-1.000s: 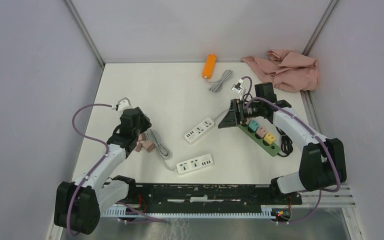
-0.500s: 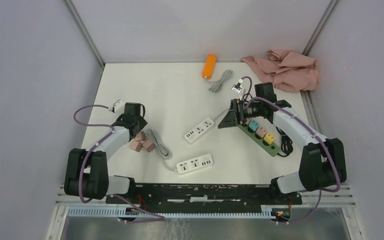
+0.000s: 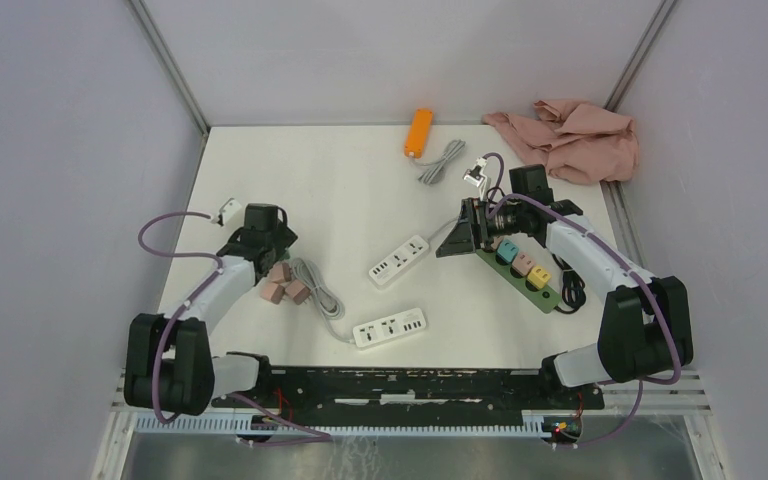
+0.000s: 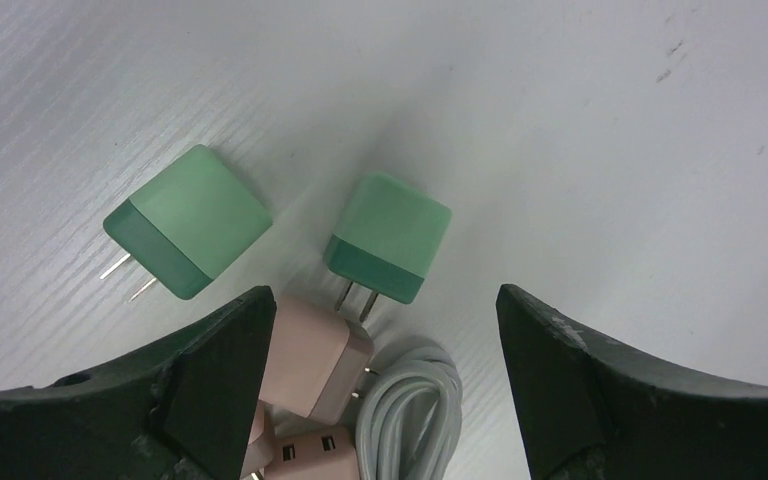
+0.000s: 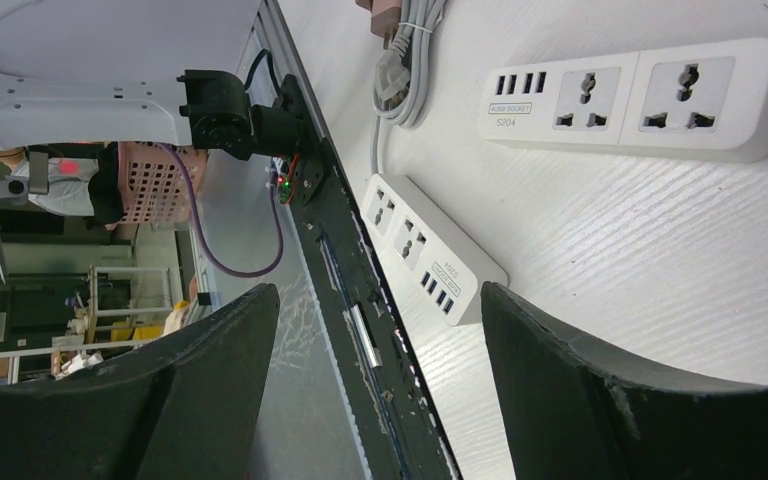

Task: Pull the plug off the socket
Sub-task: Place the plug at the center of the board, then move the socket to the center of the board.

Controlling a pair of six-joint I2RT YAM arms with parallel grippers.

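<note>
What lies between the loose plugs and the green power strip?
A grey cable, then the upper white power strip; the top external view shows both.

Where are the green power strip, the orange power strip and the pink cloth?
green power strip (image 3: 549,299), top external view, bare near end.
orange power strip (image 3: 419,132), top external view, its middle.
pink cloth (image 3: 570,138), top external view, its middle.

Setting: a robotics lab test cell, not a home or shop. The white bench (image 3: 360,190) is boxed in by plain grey-lilac wall panels (image 3: 60,150), with aluminium frame posts (image 3: 168,68) at the 11 and 1 o'clock corners. My left arm (image 3: 222,285) and right arm (image 3: 590,255) are bolted to a black rail (image 3: 410,385) along the 6 o'clock edge, with purple cabling exposed. My right wrist view looks past that edge: a lit red indicator (image 5: 282,181), a pink basket (image 5: 155,180), and background too small to read.
</note>
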